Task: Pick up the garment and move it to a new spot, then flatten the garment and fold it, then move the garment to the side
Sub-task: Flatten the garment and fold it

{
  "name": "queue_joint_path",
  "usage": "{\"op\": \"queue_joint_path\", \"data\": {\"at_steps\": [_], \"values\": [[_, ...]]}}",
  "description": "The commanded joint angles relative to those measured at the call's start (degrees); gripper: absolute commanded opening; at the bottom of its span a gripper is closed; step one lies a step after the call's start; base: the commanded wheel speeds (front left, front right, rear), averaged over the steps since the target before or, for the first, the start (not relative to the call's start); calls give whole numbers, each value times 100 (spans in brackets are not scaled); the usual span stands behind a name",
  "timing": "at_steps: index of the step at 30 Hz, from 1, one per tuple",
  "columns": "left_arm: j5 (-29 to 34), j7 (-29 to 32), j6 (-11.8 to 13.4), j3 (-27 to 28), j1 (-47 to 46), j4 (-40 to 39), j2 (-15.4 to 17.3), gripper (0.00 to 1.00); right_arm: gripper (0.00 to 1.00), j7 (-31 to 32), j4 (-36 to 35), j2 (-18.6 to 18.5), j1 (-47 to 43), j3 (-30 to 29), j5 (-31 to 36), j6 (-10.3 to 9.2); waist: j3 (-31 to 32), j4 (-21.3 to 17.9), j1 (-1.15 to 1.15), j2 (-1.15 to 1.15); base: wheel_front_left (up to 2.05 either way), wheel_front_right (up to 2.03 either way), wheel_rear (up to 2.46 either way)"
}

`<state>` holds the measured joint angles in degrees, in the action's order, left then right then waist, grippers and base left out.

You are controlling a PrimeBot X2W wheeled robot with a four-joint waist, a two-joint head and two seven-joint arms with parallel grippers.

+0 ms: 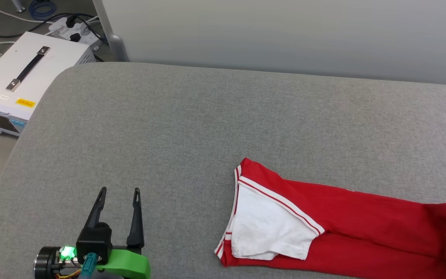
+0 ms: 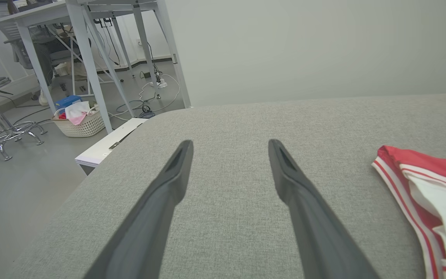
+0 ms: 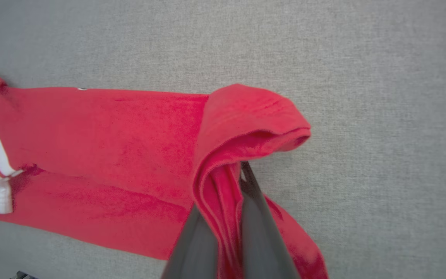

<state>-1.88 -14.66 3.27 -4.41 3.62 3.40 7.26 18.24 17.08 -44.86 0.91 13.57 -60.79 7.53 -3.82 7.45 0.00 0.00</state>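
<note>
Left gripper [image 1: 119, 190] fingers spread; right gripper [image 3: 227, 181] fingers pinched.

grey cushion [image 1: 168, 128] open leftward (garment [image 1: 362, 217] blocks right).

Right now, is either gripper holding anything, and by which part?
The right gripper is shut on the garment, pinching a bunched red fold at the end away from its white sleeve. The left gripper is open, holding nothing.

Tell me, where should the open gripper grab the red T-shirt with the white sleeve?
Probably the red-and-white striped corner of the red T-shirt, above its white sleeve. It pokes out toward the open left gripper, so come from the left, low over the grey cushion. The right gripper pinches the other end.
</note>
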Motion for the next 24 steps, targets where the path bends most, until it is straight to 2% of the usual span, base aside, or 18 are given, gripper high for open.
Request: {"op": "queue_joint_path", "data": {"at_steps": [1, 6, 13, 24], "values": [[62, -34, -25, 27, 98, 27, -5, 100, 0, 40, -223, 58, -29, 24, -12, -4, 14, -10, 0, 0, 0, 0, 0], [82, -34, -49, -5, 61, 37, -30, 100, 0, 270, -895, 265, 130, 188, 150, -4, -7, 24, 0, 0, 0, 0, 0], [116, -34, -64, -88, -17, 46, -70, 100, 0, 776, -1549, 825, 676, 673, 520, -4, -89, 132, 0, 0, 0, 0, 0], [129, -34, -68, -250, -246, 114, -155, 100, 0, 1364, -1357, 1602, 1859, 1849, 1055, -4, -299, 346, 0, 0, 0, 0, 0]]}}
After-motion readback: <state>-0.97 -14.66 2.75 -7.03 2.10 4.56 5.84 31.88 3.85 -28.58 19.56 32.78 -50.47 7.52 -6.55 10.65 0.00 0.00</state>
